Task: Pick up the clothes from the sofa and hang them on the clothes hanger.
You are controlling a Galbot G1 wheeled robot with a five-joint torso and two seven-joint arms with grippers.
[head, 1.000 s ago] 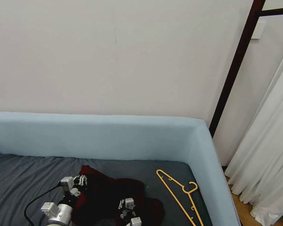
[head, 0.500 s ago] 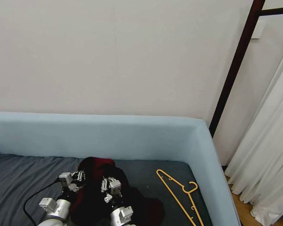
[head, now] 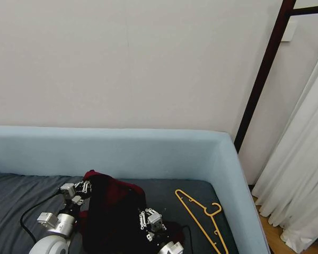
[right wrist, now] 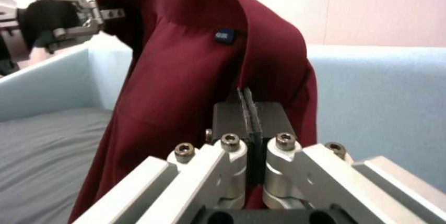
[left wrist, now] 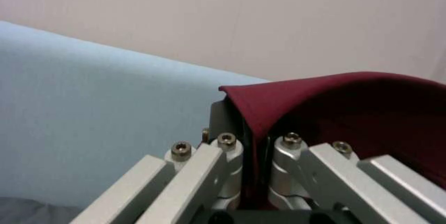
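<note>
Spreading apart since a second ago, both hands are raising the red shirt (head: 110, 209) from the sofa (head: 122, 149)
Pinching its fabric tight, the left hand (head: 85, 187) and right hand (head: 147, 220) are holding it draped between them; pickup is probably finishing, next likely needing the yellow hanger (head: 197, 212) beside the right hand

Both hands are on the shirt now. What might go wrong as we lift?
The left hand pinches only a thin edge of the shirt, so it may slip out. The hem by the right hand lies on the sofa close to the hanger and might drag it.
</note>
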